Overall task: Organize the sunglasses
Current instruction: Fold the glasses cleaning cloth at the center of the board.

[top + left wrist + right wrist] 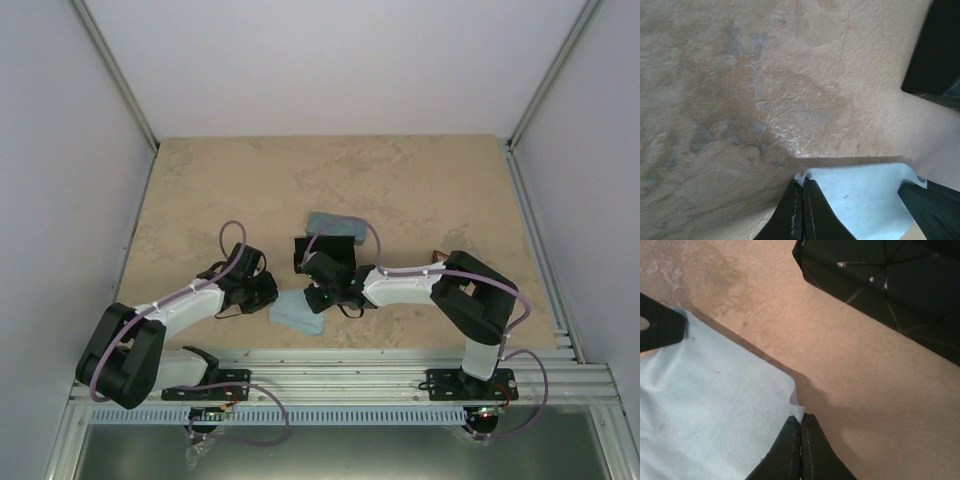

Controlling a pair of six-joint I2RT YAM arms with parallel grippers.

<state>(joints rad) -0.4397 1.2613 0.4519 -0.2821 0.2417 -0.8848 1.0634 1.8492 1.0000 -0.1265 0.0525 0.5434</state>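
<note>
A light-blue cloth (298,314) lies near the front middle of the table. My left gripper (270,296) is shut on one of its corners, which shows in the left wrist view (804,181) with the cloth (865,195) spreading to the right. My right gripper (320,294) is shut on another corner, which shows in the right wrist view (801,417) with the cloth (705,405) to the left. I cannot make out the black sunglasses. A small brown piece (437,254) behind the right forearm may be the amber pair; it is too small to tell.
A black case (308,256) lies just behind the right gripper and fills the upper right of the right wrist view (885,285). A grey-blue case (335,224) lies behind it. Side walls close the table in on the left, right and back.
</note>
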